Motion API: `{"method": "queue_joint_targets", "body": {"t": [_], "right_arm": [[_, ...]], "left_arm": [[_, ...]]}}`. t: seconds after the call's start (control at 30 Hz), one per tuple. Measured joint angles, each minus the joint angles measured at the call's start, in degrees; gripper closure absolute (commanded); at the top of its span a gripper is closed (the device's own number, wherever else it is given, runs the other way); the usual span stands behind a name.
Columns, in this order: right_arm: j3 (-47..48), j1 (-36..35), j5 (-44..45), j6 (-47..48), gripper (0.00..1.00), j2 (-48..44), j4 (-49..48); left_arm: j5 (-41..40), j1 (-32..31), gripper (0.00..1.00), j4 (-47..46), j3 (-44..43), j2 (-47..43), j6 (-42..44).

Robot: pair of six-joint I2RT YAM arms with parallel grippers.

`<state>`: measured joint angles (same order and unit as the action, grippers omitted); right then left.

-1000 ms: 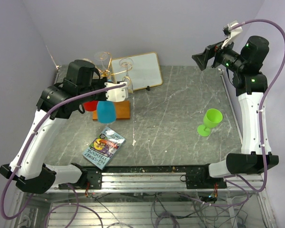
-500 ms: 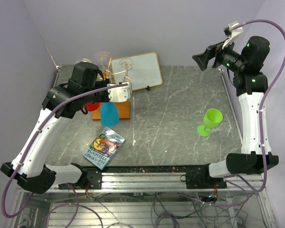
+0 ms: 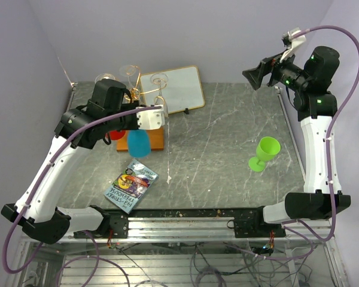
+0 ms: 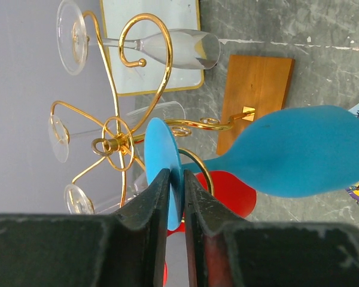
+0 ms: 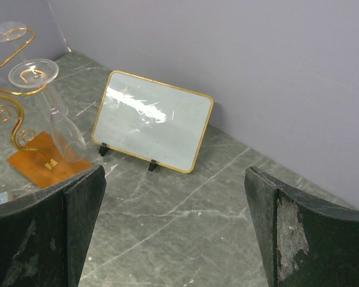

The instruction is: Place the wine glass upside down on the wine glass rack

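An upside-down blue wine glass [image 3: 137, 143] hangs beside the gold wire wine glass rack [image 3: 139, 91], bowl down over the orange-brown wooden base [image 3: 158, 139]. In the left wrist view its stem passes through a gold ring of the wine glass rack [image 4: 116, 143], and its flat foot [image 4: 163, 156] stands between the fingers of my left gripper [image 4: 176, 179], which is starting to open. My right gripper [image 5: 173, 179] is open and empty, held high at the back right [image 3: 252, 74]. A green wine glass [image 3: 266, 152] stands upright on the table at the right.
Clear glasses [image 4: 167, 48] and a red glass [image 4: 227, 191] hang upside down on the rack. A gold-framed white board [image 3: 170, 89] leans behind it. A book [image 3: 130, 185] lies near the front left. The purple walls close in the back and sides.
The left arm has shifted slightly down, carrying the blue glass with it. The right arm has not moved.
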<state>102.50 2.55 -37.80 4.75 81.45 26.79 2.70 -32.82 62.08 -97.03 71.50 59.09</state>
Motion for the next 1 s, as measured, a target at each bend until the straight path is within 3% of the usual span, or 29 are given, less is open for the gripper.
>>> {"method": "queue_joint_targets", "body": {"t": [0.47,1.0], "right_arm": [[-0.4,0.3,0.9,1.8,0.00,0.0,-0.2],[-0.4,0.4,8.8,12.4,0.00,-1.1,4.8]], "left_arm": [[0.7,0.0,0.50,-0.2,0.5,-0.4,-1.3],[1.6,0.0,0.47,0.2,0.4,-1.3,-4.0]]}}
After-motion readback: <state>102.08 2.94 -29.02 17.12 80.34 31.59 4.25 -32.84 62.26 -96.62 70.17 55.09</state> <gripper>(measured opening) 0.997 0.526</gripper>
